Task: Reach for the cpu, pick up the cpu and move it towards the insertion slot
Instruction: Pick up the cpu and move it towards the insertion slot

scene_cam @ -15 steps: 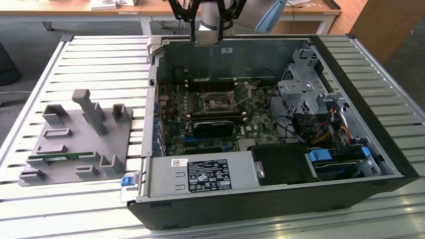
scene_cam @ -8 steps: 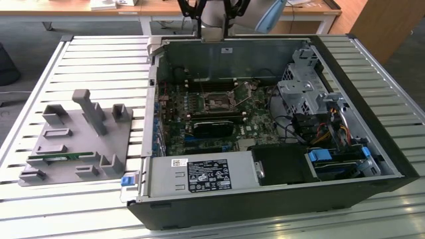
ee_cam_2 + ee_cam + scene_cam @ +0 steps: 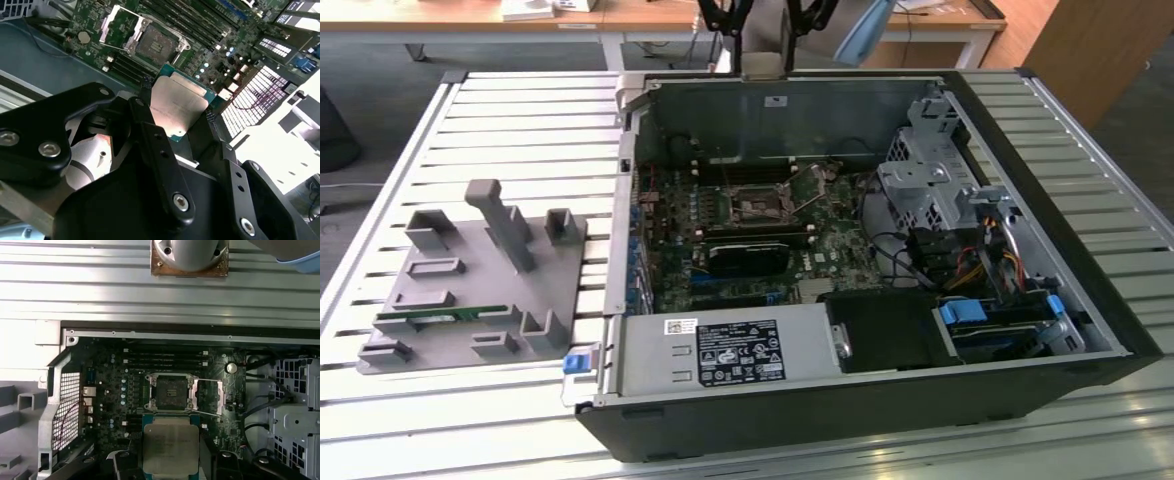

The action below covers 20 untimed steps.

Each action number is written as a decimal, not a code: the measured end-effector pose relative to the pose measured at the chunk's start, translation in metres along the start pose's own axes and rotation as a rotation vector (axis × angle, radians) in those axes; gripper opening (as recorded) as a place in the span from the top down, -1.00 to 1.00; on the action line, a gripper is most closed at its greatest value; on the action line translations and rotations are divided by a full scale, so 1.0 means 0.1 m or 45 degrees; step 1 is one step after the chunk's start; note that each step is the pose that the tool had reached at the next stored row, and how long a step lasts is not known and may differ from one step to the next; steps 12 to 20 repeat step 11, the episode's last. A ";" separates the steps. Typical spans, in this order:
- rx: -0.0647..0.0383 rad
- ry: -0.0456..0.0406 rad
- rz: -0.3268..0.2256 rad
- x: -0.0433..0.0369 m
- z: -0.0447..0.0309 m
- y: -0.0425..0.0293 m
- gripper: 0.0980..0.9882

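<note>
The cpu [image 3: 177, 107], a flat square chip with a shiny silver top and a thin green rim, hangs between my gripper's [image 3: 178, 105] two black fingers [image 3: 145, 97], which are shut on its opposite edges. In the first wrist view the cpu [image 3: 170, 447] hovers above the motherboard, just short of the insertion slot [image 3: 170, 392]. The insertion slot [image 3: 150, 42] is a square socket with a dark centre, and its silvery metal frame is folded open to one side. In the exterior view the insertion slot [image 3: 754, 205] lies in the middle of the open computer case [image 3: 1067, 250].
A black rectangular block [image 3: 747, 255] and long card slots sit beside the socket. A drive cage [image 3: 927, 190] and cables fill the case on the exterior view's right, and a power supply [image 3: 720, 355] fills its near side. A grey fixture [image 3: 467, 290] holds a green memory stick [image 3: 447, 315].
</note>
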<state>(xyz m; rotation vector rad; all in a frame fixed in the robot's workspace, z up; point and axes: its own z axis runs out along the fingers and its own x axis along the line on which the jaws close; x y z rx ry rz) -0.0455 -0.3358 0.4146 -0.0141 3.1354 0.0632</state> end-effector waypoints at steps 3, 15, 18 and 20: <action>0.000 -0.001 0.000 -0.067 0.006 0.028 0.01; 0.000 -0.005 0.000 -0.103 0.012 0.046 0.01; 0.000 -0.005 0.000 -0.103 0.012 0.046 0.01; 0.000 -0.005 0.000 -0.103 0.012 0.046 0.01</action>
